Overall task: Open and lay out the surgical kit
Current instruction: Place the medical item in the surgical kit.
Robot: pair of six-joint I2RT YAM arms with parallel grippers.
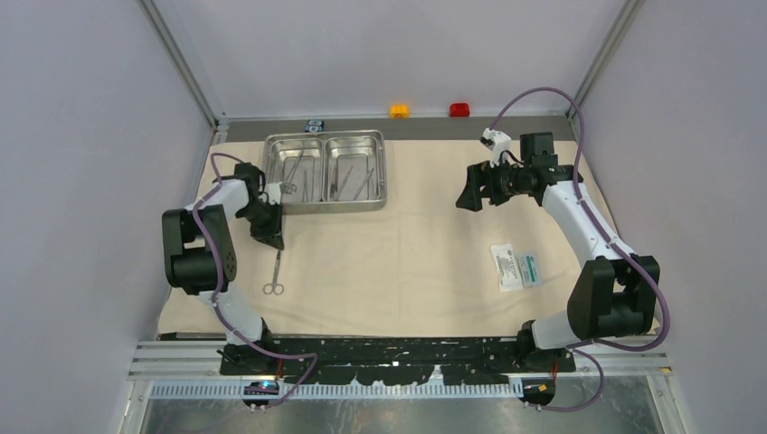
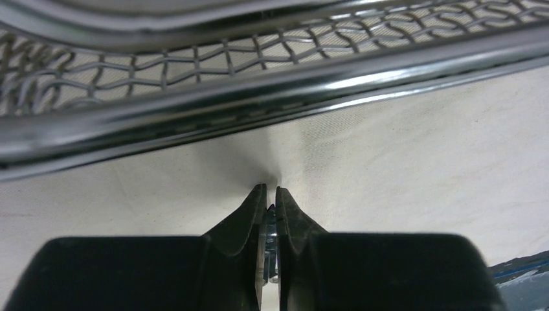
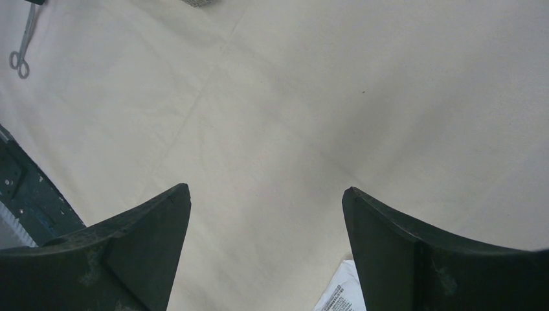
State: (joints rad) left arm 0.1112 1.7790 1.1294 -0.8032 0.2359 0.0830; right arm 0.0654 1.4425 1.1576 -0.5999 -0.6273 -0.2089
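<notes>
The beige cloth wrap [image 1: 398, 262] lies spread flat over the table. On it at the back left stands the steel two-compartment tray [image 1: 326, 209], with slim metal tools [image 1: 353, 181] lying in both halves. My left gripper [image 1: 269, 240] hangs just in front of the tray's rim [image 2: 259, 97], shut on the tip of the ring-handled scissors [image 1: 274, 271]. Their rings rest on the cloth toward me, and a sliver of metal [image 2: 270, 227] shows between the left gripper [image 2: 271, 189] fingers. My right gripper [image 1: 470, 194] hovers open over bare cloth, its jaws [image 3: 266, 191] empty. The white-and-green packet [image 1: 516, 266] lies at the right.
An orange button [image 1: 399, 110] and a red button [image 1: 459, 109] sit on the back ledge, with a small black-and-blue block [image 1: 315, 124] left of them. Walls and frame posts close in both sides. The arm bases line the near edge.
</notes>
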